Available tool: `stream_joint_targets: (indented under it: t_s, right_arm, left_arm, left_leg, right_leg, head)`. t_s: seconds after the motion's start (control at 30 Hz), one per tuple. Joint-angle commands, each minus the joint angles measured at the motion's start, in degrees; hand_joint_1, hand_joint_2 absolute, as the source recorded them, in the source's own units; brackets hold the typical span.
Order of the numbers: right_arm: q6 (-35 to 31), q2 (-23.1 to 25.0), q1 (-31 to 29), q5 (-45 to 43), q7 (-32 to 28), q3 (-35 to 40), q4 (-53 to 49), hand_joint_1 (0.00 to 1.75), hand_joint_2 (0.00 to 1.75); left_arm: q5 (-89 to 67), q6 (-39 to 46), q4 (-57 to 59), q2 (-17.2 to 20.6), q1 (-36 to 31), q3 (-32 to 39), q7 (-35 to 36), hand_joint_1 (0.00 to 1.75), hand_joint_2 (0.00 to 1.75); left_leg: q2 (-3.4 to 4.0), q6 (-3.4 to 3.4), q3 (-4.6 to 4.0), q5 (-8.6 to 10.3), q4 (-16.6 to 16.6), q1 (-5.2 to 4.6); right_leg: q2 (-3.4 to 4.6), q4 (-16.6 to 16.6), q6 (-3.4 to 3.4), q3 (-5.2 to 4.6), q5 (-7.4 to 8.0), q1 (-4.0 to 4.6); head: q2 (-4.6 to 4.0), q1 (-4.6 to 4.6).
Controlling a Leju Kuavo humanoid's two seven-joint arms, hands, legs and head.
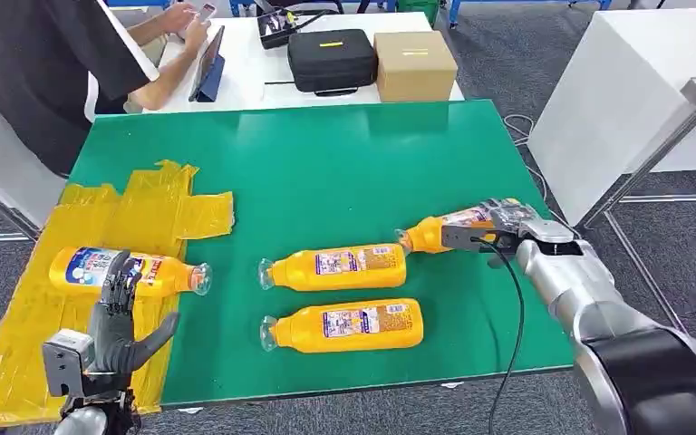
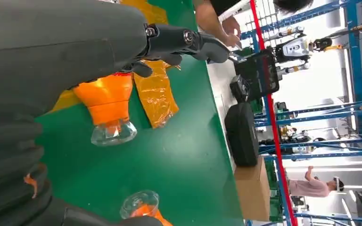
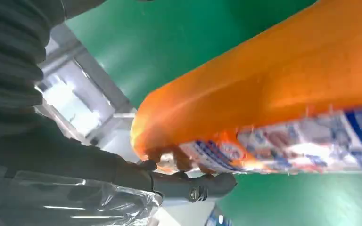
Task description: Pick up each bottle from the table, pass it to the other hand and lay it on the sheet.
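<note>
Right robot hand point(image 1: 494, 234) grips labelled bottle point(image 1: 444, 228).

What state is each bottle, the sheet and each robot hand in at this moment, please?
Bottle on the sheet: lying on its side, delivered.
Upper bottle on the table: lying on its side, untouched.
Lower bottle on the table: lying on its side, untouched.
Held bottle: gripped by the right hand.
Left hand: holding nothing, fingers apart.
Yellow sheet: spread over the table's left edge, wrinkled.
</note>
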Motion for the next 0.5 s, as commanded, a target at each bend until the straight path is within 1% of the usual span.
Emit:
stream_joint_targets:
  t_s: [0.03, 0.13, 0.17, 0.23, 0.37, 0.43, 0.47, 0.5]
  right_arm:
    - [8.29, -0.39, 4.11, -1.79, -0.09, -1.89, 7.30, 0.00, 1.75]
    - [8.92, -0.52, 4.81, -2.07, -0.52, -1.98, 7.19, 0.00, 1.75]
    - [10.11, -0.48, 4.84, -2.12, -0.47, -1.90, 7.23, 0.00, 1.75]
    - [10.11, -0.49, 4.86, -2.13, -0.44, -1.90, 7.20, 0.00, 1.75]
    - [11.16, -0.49, 4.72, -1.78, -0.07, -1.42, 7.32, 0.00, 1.75]
    - [10.49, -0.25, 4.75, -1.15, 0.65, -0.87, 7.08, 0.00, 1.75]
    - [9.69, 0.28, 4.87, -1.17, 1.32, -1.03, 7.03, 0.00, 1.75]
    - [9.21, 0.58, 4.96, -0.99, 1.73, -0.92, 7.12, 0.00, 1.75]
  left_arm:
    - [1.11, 0.78, 6.41, 1.14, -4.01, -2.40, 0.48, 0.00, 1.75]
    - [1.32, 1.04, 5.92, 1.20, -3.60, -3.00, 0.43, 0.00, 1.75]
    - [1.33, 0.98, 5.64, 1.24, -3.65, -3.69, 0.47, 0.00, 1.75]
    - [1.30, 1.06, 5.61, 1.15, -3.74, -3.80, 0.46, 0.00, 1.75]
    - [1.23, 1.18, 5.84, 1.26, -4.13, -4.19, 0.46, 0.00, 1.75]
    - [1.22, 1.57, 6.03, 1.18, -4.52, -4.25, 0.54, 0.00, 1.75]
    - [1.26, 1.78, 6.02, 1.23, -4.57, -4.19, 0.63, 0.00, 1.75]
    - [1.29, 1.90, 5.99, 1.29, -4.43, -4.12, 0.69, 0.00, 1.75]
  left_leg:
    - [-0.40, -0.09, 0.11, 0.09, -0.13, 0.10]
    - [-0.48, -0.14, 0.11, 0.19, -0.27, 0.13]
    - [-0.34, -0.11, 0.26, 0.08, -0.17, 0.15]
    - [-0.33, -0.09, 0.38, 0.06, -0.13, 0.13]
    - [-0.44, -0.13, 0.38, 0.17, -0.22, 0.14]
    - [-0.43, -0.13, 0.38, 0.18, -0.20, 0.15]
    - [-0.32, -0.08, 0.54, 0.08, -0.09, 0.12]
    - [-0.37, -0.12, 0.47, 0.15, -0.16, 0.15]
  right_leg:
    - [-0.24, -0.23, -0.06, 0.26, 0.06, 0.07]
    - [-0.19, -0.41, -0.07, 0.34, 0.16, 0.09]
    - [-0.12, -0.33, -0.06, 0.46, 0.10, 0.11]
    - [-0.14, -0.30, -0.05, 0.59, 0.07, 0.10]
    - [-0.17, -0.45, -0.06, 0.63, 0.17, 0.10]
    - [-0.15, -0.43, -0.07, 0.65, 0.18, 0.11]
    - [-0.12, -0.30, -0.05, 0.77, 0.08, 0.08]
    - [-0.12, -0.39, -0.07, 0.71, 0.16, 0.10]
  head:
    - [-0.02, 0.04]
    - [-0.02, 0.00]
    - [-0.02, 0.00]
    - [-0.02, 0.02]
    - [0.00, 0.00]
    - [-0.02, 0.02]
    - [-0.02, 0.00]
    - [-0.02, 0.02]
